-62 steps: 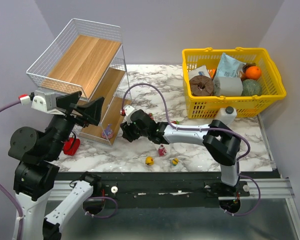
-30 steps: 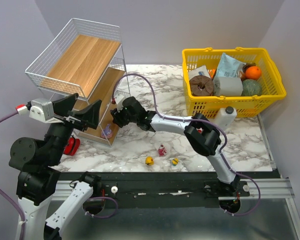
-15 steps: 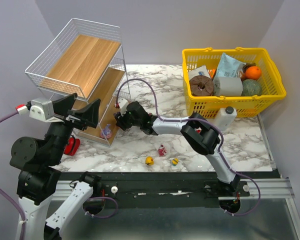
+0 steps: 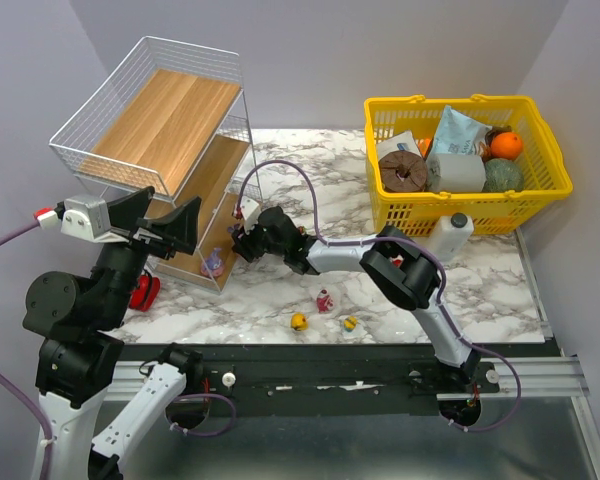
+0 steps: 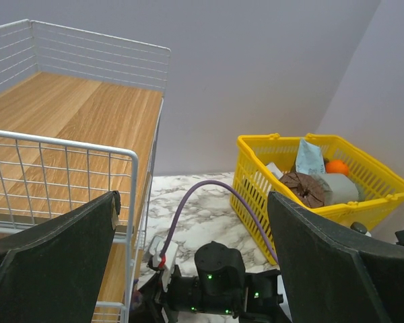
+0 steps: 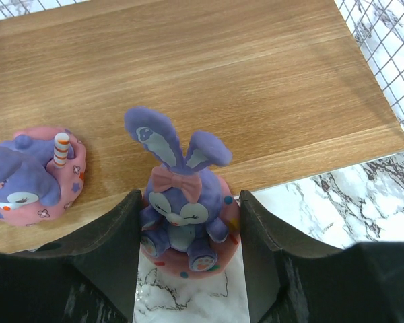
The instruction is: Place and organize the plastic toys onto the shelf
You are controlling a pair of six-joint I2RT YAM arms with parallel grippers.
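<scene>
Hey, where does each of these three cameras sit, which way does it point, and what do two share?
Top external: above and behind the bases, looking down on marble table, shelf, yellow basket; left arm and right arm show.
Left wrist: raised beside the shelf's top tier, facing the basket; open left gripper frames the view.
Right wrist: low at the shelf's bottom board, looking down at the purple bunny in the right gripper.
Shared: top external and left wrist both show shelf, basket, right arm.

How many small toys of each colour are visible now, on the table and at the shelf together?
Purple bunnies: 2
Yellow toys: 2
Red-pink figurine: 1
Total: 5
</scene>
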